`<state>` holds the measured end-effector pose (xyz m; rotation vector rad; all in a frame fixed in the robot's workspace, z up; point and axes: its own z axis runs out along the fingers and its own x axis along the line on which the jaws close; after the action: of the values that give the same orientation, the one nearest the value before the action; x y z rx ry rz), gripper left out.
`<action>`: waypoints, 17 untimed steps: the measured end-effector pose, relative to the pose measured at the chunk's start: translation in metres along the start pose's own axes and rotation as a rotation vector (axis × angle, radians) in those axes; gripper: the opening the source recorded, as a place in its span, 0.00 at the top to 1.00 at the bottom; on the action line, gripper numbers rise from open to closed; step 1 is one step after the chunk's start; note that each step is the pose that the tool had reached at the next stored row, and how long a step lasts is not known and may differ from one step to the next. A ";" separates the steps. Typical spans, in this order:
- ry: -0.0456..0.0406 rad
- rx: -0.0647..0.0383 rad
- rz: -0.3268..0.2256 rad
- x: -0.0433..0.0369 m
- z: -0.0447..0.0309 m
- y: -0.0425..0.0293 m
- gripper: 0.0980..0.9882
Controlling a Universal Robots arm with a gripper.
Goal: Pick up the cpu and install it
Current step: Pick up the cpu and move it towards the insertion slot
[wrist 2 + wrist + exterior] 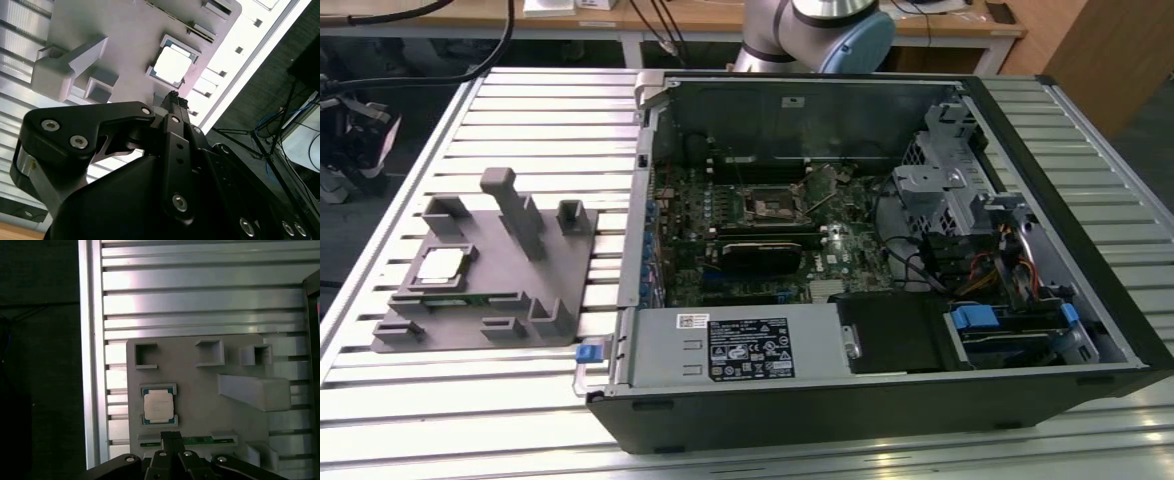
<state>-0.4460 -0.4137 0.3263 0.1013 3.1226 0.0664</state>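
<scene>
Exterior view: the cpu (440, 265) lies flat in a shallow square pocket of the grey holder plate (480, 278) on the slatted table (400, 400). It is well to the exterior view's left of the open computer case (854, 420) and its dark socket (774, 205). In the second wrist view the gripper (174, 98) hovers over the plate, its fingers pressed together on nothing, with the cpu (172, 66) near their tips but apart from them. In the first wrist view the cpu (159, 406) shows a pale silvery square lid with a thin greenish rim, just beyond the closed fingertips (171, 436).
</scene>
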 end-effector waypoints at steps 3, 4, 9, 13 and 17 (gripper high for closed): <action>0.0006 0.001 -0.003 0.0000 0.0018 -0.0003 0.99; 0.0009 0.002 -0.003 0.0000 0.0023 -0.0004 0.99; 0.0016 0.004 -0.007 0.0001 0.0053 -0.0007 0.99; 0.0024 0.006 -0.011 0.0001 0.0096 -0.0009 0.99; 0.0053 0.008 -0.013 0.0003 0.0155 -0.0015 0.93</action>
<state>-0.4461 -0.4145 0.3107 0.0812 3.1288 0.0540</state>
